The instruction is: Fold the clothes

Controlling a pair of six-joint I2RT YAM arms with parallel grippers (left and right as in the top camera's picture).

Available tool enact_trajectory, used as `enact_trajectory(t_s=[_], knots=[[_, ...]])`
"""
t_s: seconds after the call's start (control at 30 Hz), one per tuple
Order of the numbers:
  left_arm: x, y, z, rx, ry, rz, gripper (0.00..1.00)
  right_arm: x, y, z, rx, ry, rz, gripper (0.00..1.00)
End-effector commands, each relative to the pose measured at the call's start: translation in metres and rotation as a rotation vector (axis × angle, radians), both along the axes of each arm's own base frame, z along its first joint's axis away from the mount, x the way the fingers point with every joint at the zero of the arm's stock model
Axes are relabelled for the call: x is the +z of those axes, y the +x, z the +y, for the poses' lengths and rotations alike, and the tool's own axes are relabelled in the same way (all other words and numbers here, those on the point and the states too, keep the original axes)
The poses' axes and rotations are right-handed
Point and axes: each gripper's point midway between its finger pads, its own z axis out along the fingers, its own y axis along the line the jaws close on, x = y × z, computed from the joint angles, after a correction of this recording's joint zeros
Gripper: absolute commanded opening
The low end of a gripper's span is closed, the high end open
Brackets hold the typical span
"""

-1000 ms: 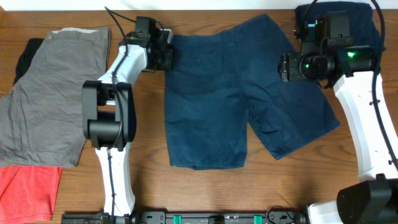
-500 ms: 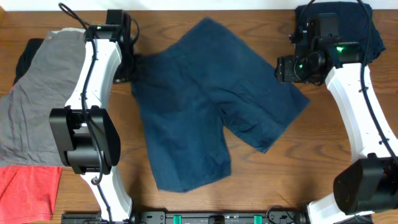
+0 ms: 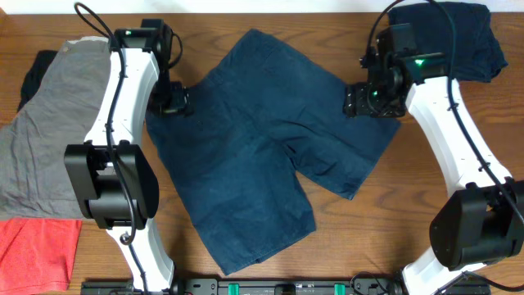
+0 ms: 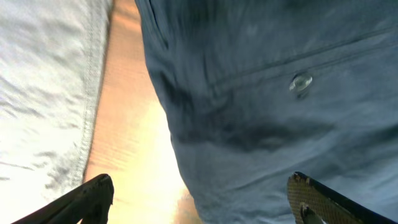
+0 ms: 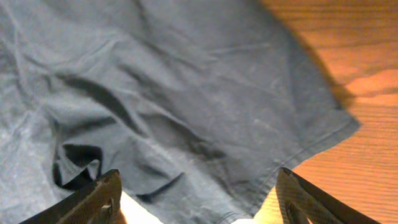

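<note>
Brown wooden table (image 3: pixel 368 238) is filling the whole view from above. Blue shorts (image 3: pixel 262 139) are lying spread open in the middle of it, turned at a slant. Their waist is pointing up and to the left, one leg is reaching down to the front edge, and the other leg is reaching out to the right.

The left gripper (image 3: pixel 174 100) is hanging over the left end of the waist, right at the edge of the cloth. Its jaws are standing wide open and are gripping nothing. From its own camera, a small button (image 4: pixel 301 82) is showing on the shorts below.

The right gripper (image 3: pixel 360 100) is hovering over the top edge of the right leg. Its jaws are also spread wide with nothing between them, and the leg's hem (image 5: pixel 311 149) is lying loose under them.

Gray shorts (image 3: pixel 57 123) are lying to the left, just beside the blue ones, with a strip of bare wood between. Something black (image 3: pixel 33 74) is peeking out from under them. A red cloth (image 3: pixel 33 254) is sitting in the near left corner. A dark blue cloth (image 3: pixel 458 33) is bunched up in the far right corner.
</note>
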Motion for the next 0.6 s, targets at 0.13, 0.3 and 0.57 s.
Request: enact_trajectory(t_s=[0.13,0.3,0.57], knots=[[0.098,0.022,0.004,0.009,0.009,-0.326,0.92,-0.008,-0.011,0.035,0.060,0.021,0.035,0.82],[0.147,0.022,0.004,0.010,0.006,-0.496,0.92,-0.008,-0.015,0.048,0.095,0.022,0.032,0.83],[0.170,0.025,0.004,0.010,0.004,-0.589,0.93,-0.013,-0.020,0.055,0.091,0.025,0.047,0.84]])
